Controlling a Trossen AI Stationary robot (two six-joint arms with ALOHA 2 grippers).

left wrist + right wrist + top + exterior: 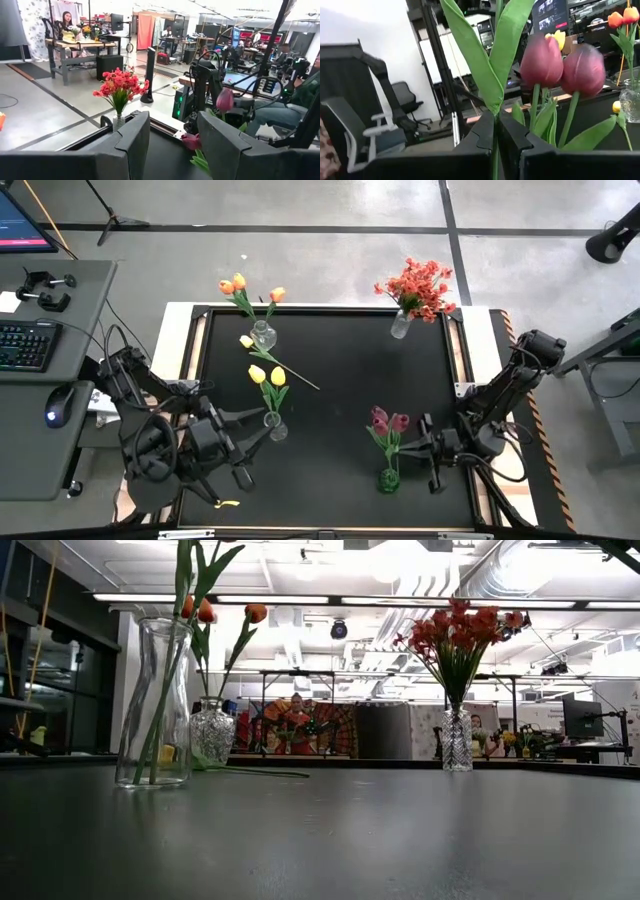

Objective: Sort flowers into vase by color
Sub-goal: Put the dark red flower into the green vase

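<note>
One yellow tulip [276, 369] lies diagonally (head far-left).

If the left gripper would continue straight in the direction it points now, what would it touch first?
Probably the dark pink tulips in the green vase. The left gripper stands open and points across the table toward the right arm. Its wrist view shows those tulips just ahead between its fingers, though depth is hard to judge.
</note>
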